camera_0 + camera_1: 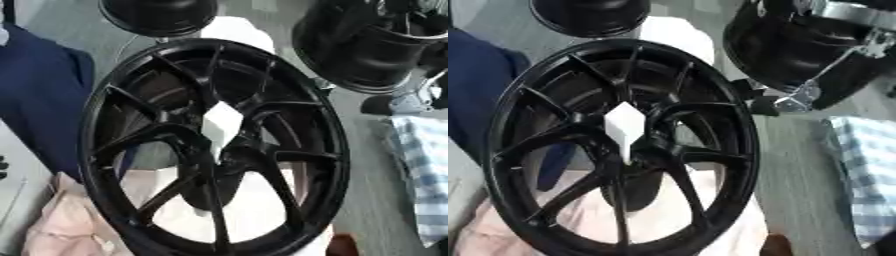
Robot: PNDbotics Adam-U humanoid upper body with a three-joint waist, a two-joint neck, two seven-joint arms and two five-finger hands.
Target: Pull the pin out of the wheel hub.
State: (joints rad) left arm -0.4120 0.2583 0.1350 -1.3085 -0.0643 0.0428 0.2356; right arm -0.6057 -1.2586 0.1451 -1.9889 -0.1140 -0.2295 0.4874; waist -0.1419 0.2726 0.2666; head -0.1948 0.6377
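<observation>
Black and glossy, the wheel hub (pixel 214 150) fills most of both eye views, lying nearly flat, face up, its spokes running from the rim to the centre. At that centre sits a white, angular piece (pixel 626 127), wide at the top and tapering to a point below; it may be the pin, though I cannot tell whether it is a solid part or pale background seen through the centre bore. Through the lower gaps between the spokes a pale pink cloth (pixel 66 225) shows, spreading to the lower left corner under the rim.

Above the hub, at the top edge, hangs a dark rounded body (pixel 157 15). At the upper right another large black wheel shows, with a silver band and a silver bracket (pixel 798 100) close beside the hub's right rim. The right hand's black fingers show beside that rim, standing apart, but I cannot tell whether they hold anything. The left hand does not show in either view.

Dark blue fabric (pixel 39 95) lies along the left side behind the rim. On the right, a blue and white checked cloth (pixel 424 170) rests on the grey desk (pixel 372 200), and a small reddish-brown shape (pixel 341 245) sits at the bottom edge just right of the rim
</observation>
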